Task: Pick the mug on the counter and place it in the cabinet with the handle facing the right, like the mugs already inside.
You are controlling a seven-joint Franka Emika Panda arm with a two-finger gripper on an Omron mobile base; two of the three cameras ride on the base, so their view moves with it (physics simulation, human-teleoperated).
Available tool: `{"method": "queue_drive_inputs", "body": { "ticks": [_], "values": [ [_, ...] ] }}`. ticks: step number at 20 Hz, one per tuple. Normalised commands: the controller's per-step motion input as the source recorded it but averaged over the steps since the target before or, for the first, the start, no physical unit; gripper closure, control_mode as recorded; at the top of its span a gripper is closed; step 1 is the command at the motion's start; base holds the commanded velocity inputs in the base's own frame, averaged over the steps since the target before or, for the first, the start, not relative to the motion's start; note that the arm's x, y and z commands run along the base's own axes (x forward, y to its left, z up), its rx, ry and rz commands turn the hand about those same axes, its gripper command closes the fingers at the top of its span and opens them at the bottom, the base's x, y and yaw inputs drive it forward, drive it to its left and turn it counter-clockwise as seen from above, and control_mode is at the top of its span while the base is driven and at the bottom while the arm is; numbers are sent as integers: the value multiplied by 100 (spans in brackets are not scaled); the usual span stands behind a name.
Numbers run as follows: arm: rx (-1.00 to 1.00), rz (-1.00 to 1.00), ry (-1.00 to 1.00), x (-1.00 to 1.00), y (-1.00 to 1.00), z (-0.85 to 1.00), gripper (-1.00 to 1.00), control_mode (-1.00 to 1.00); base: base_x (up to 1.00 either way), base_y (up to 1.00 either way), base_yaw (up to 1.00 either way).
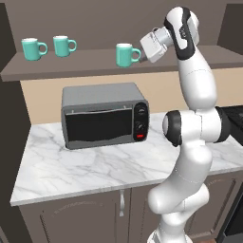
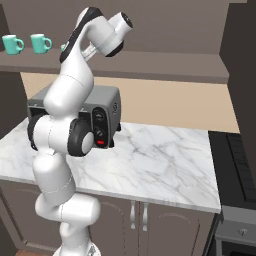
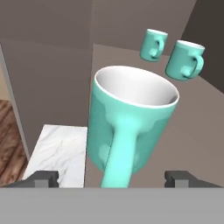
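Observation:
The teal mug (image 1: 126, 54) stands upright on the plank shelf of the grey-brown cabinet (image 1: 95, 70), its loop handle pointing right toward my hand. My gripper (image 1: 142, 53) is open just right of it. In the hand view the mug (image 3: 131, 118) is close up, its handle running down between my two fingertips (image 3: 43, 178), which stand wide apart on either side without touching it. Two matching teal mugs (image 1: 34, 49) (image 1: 63, 46) sit further left on the same shelf, handles right. The white marble counter (image 1: 95, 166) lies below.
A grey toaster oven (image 1: 104, 116) sits on the counter under the shelf. A dark stove (image 2: 242, 160) borders the counter's right end. Brown base cabinets with metal handles (image 1: 122, 201) run beneath. A dark tall unit (image 2: 242, 60) closes the shelf's right end.

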Motion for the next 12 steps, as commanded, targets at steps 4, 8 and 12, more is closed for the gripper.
{"method": "queue_drive_inputs", "body": {
  "ticks": [4,8,12],
  "values": [
    [0,-4,0,3,0,0,-100,-100,0,0,0],
    [0,-8,0,19,-2,0,-100,-100,0,0,0],
    [0,-12,0,26,-5,0,-100,-100,0,0,0]
  ]
}}
